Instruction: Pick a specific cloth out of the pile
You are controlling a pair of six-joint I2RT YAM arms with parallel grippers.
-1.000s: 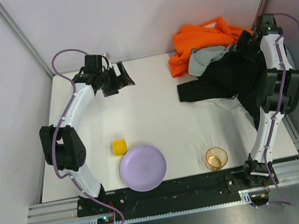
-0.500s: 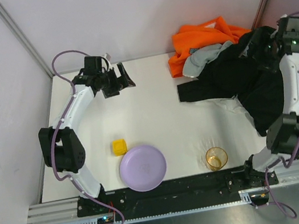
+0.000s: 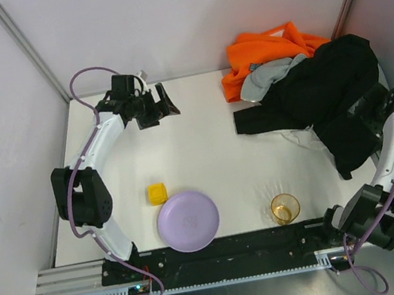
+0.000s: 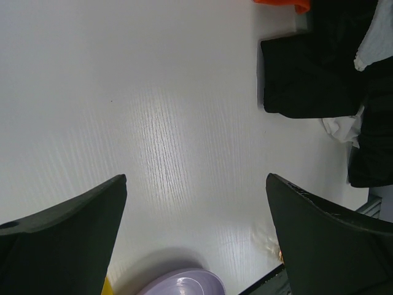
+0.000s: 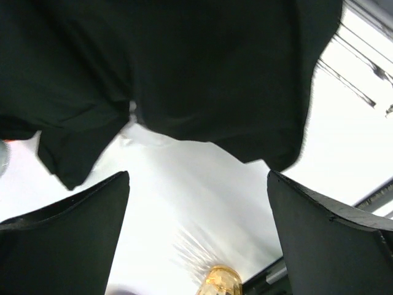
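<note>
Task judged barely started: no white fabric is seen laid out on the near surface (image 3: 233, 179) by the purple plate (image 3: 188, 221) or the amber cup (image 3: 285, 208). The cloth (image 3: 298, 137) is seen only as a wrinkly white edge poking out from under the near hem of the black garment (image 3: 317, 92). It is touching the surface, most of it is covered, and it is not gripped by either arm. Left to do, by judgement: cloth to be reached, pinched and drawn free of the pile (image 3: 283, 71). Right gripper (image 5: 198, 178) is seen spread wide with nothing between the fingers, held at the right side of the black garment; contact with that fabric cannot be told. Farther back, the orange garment (image 3: 263, 48) and light grey garment (image 3: 265, 78) are heaped at the far edge. Left gripper (image 4: 195, 184) is likewise spread wide and empty, poised over the surface at the far left, well apart from the pile
</note>
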